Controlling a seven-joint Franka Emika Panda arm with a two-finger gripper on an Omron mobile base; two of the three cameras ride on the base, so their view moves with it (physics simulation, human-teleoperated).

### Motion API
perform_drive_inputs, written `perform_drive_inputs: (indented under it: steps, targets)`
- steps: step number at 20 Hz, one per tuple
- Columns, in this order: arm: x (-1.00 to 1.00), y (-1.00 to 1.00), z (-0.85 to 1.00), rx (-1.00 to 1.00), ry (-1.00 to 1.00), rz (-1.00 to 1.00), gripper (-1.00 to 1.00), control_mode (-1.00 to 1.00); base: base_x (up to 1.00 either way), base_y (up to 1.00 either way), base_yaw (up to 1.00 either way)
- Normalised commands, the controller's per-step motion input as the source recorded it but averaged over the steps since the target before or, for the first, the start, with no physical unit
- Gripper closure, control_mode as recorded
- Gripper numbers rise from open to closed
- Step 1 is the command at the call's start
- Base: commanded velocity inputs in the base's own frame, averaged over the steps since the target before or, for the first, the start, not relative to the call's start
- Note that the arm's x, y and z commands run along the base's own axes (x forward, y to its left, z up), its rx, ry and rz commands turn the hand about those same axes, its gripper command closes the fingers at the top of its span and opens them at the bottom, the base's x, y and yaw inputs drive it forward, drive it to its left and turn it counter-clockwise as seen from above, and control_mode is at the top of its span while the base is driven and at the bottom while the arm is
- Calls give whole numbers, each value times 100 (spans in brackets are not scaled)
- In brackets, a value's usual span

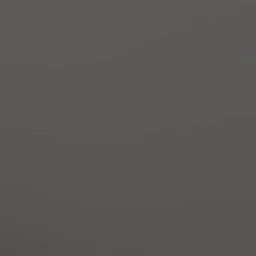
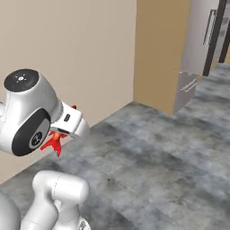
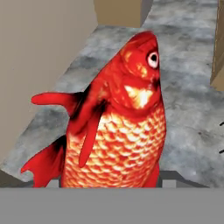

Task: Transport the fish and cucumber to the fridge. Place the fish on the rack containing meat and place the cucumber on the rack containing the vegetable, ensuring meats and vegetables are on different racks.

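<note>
The fish (image 3: 118, 118) is bright red with orange scales and a forked tail. It stands head-up close in front of the hand camera and hides my fingertips. From the right base, its red tail (image 2: 55, 143) hangs in the air under my hand, well above the floor. My gripper (image 2: 63, 129) is shut on it, at the lower left beside the beige wall. The fridge (image 2: 200, 36), silver-grey with dark edges and a long bar handle, stands far off at the upper right. The cucumber, the meat and the vegetable are out of view.
A beige wall (image 2: 67, 49) runs along the left. A tan cabinet side (image 2: 157, 49) juts out before the fridge. Grey mottled floor (image 2: 152, 161) stretches toward the fridge. A plain dark grey surface (image 1: 128, 128) sits close in front of the left base camera.
</note>
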Motion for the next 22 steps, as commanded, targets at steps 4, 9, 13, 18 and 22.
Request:
perform_drive_inputs:
  steps: [4,9,13,18,22]
  targets:
    - [0,0,0,0,0,0,100,100,99,81,-68]
    - [0,0,0,0,0,0,100,100,100,10,-43]
    - [0,0,0,0,0,0,100,100,100,-10,0]
    - [0,0,0,0,0,0,100,100,100,-6,0]
    - [0,0,0,0,0,0,100,100,100,-28,0]
